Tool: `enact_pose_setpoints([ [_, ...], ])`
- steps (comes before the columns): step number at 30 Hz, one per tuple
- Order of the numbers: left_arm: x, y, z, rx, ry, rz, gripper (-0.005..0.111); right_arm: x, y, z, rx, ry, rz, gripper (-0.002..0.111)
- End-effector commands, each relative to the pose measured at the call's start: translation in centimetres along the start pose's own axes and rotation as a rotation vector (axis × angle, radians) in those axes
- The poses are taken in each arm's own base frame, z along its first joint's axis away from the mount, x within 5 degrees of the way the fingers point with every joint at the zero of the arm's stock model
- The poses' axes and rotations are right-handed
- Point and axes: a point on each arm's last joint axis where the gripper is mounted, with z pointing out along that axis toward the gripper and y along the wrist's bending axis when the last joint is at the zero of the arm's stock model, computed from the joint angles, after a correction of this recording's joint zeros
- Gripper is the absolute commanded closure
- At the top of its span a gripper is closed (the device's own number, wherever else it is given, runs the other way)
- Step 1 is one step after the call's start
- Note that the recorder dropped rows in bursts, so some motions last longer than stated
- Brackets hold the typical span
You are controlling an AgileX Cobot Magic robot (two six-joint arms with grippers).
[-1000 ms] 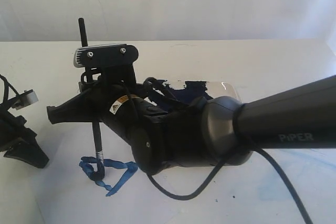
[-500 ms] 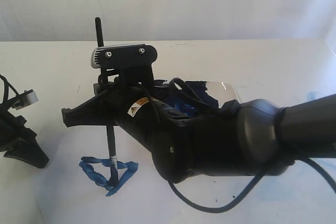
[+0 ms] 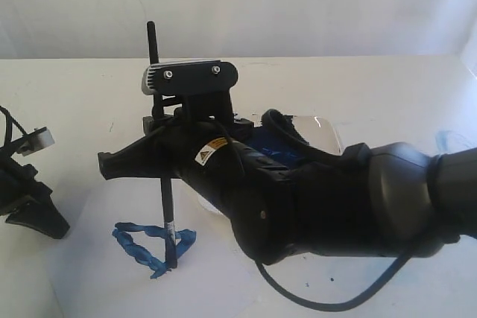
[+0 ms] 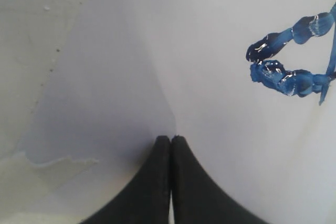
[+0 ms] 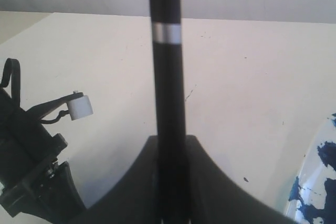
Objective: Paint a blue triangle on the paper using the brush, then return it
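My right gripper [image 3: 112,163] reaches across to the left and is shut on the brush [image 3: 165,199], which it holds upright. The black handle runs up between the fingers in the right wrist view [image 5: 167,77]. Its tip rests on the paper [image 3: 223,292] at the near right side of the blue triangle [image 3: 141,247], a wavy dark-blue outline. Part of the blue triangle [image 4: 294,82] shows in the left wrist view on the paper [image 4: 210,51]. My left gripper [image 4: 170,138] is shut with nothing in it and sits at the table's left edge [image 3: 33,217].
A white plate [image 3: 328,128] smeared with dark-blue paint lies behind my right arm, and its edge [image 5: 320,192] shows in the right wrist view. Pale blue smears mark the paper at the right [image 3: 447,139]. The left arm's cables and a white tab [image 3: 43,139] lie at the far left.
My right gripper has moved to the right with the brush. The tip has slid from the triangle's left part to its near right side.
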Motion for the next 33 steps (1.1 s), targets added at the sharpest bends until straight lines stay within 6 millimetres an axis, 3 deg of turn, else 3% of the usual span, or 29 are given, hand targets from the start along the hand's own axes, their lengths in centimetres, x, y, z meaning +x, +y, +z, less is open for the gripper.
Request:
enact_pose_setpoints([
  [1, 0.2, -0.1, 0.2, 0.024, 0.009, -0.008, 0.107, -0.9, -0.1, -0.5, 0.012, -0.045, 0.006, 0.108],
  [8, 0.2, -0.1, 0.2, 0.024, 0.009, -0.008, 0.107, -2.7, 0.0, -1.6, 0.006, -0.112, 0.009, 0.108],
  [17, 0.2, -0.1, 0.2, 0.027, 0.008, -0.009, 0.107, -6.7, -0.2, -4.6, -0.016, -0.204, -0.079, 0.108],
  [22, 0.2, -0.2, 0.2, 0.033, 0.007, -0.012, 0.107, -9.4, -3.1, -6.4, 0.013, -0.191, -0.051, 0.108],
  [27, 0.2, -0.2, 0.2, 0.034, 0.004, -0.014, 0.107, -12.1, -6.6, -9.5, 0.039, -0.167, -0.103, 0.108],
  [33, 0.1, -0.2, 0.2, 0.029, 0.0, -0.014, 0.107, -11.5, -6.6, -10.8, -0.021, -0.018, -0.229, 0.108],
])
